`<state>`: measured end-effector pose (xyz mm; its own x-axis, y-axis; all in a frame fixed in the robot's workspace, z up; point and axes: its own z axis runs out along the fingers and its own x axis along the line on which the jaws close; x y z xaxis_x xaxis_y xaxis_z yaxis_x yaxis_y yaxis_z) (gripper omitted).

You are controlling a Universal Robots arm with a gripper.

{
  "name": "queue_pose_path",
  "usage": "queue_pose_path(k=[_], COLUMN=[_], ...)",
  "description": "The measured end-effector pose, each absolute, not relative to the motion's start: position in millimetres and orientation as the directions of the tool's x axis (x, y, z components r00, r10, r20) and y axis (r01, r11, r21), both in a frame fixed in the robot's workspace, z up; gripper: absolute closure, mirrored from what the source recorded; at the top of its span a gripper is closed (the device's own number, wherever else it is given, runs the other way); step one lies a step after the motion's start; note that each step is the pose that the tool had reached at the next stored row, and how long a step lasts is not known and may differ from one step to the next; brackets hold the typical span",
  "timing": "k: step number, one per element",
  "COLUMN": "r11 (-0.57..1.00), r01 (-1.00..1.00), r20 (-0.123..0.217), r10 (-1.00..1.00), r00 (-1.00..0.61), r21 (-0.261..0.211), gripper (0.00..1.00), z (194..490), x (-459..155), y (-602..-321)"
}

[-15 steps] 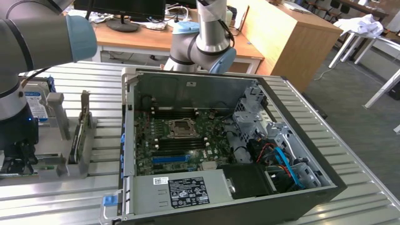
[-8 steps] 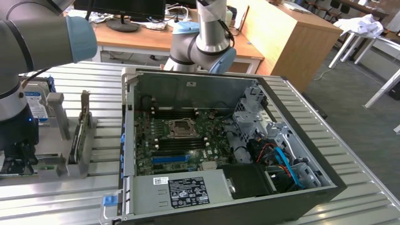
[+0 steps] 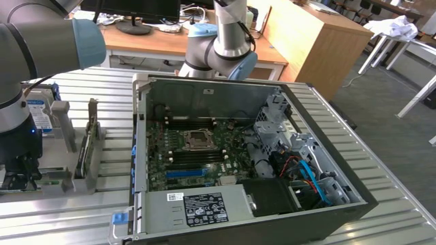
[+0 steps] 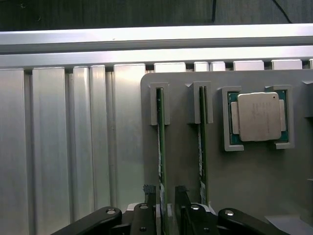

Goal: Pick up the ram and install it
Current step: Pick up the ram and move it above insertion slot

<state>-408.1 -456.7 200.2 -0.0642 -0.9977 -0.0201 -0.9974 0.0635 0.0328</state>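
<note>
The open computer case [image 3: 204,97] is lying beside the grey holder [image 4: 220,186]. The ram [image 4: 160,147] is standing on edge in a holder slot, its long axis running straight between the gripper's fingers. The fingers [image 4: 181,196] are standing apart, straddling it near its middle. The wrist view is showing this straddle; the exterior view is showing the motherboard [image 3: 197,153].

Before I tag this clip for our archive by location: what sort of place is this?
Probably a robotics lab or workshop: a robot arm beside an open computer case on a slotted aluminium table, with wooden desks behind.
</note>
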Motion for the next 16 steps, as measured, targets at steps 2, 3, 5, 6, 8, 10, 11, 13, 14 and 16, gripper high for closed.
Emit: queue_pose_path(k=[2, 3, 5, 6, 8, 10, 11, 13, 14, 16], r11=[0.063, 0.063, 0.063, 0.063, 0.063, 0.063, 0.063, 0.064, 0.064, 0.064], r01=[-0.997, -0.997, -0.997, -0.997, -0.997, -0.997, -0.997, -0.997, -0.997, -0.997], r20=[-0.020, -0.020, -0.020, -0.020, -0.020, -0.020, -0.020, -0.020, -0.020, -0.020], r10=[-0.998, -0.998, -0.998, -0.998, -0.998, -0.998, -0.998, -0.998, -0.998, -0.998], r00=[-0.064, -0.064, -0.064, -0.064, -0.064, -0.064, -0.064, -0.064, -0.064, -0.064], r21=[0.033, 0.033, 0.033, 0.033, 0.033, 0.033, 0.033, 0.033, 0.033, 0.033], gripper=[0.72, 0.72, 0.78, 0.78, 0.78, 0.78, 0.78, 0.78, 0.78, 0.78], z=[200.2, 200.2, 200.2, 200.2, 200.2, 200.3, 200.9, 202.2, 202.5, 202.5], x=[-408.1, -408.1, -408.1, -408.0, -408.1, -408.0, -408.0, -408.0, -408.0, -408.0], y=[-456.7, -456.7, -456.7, -456.7, -456.7, -456.7, -456.7, -456.7, -456.6, -456.7])
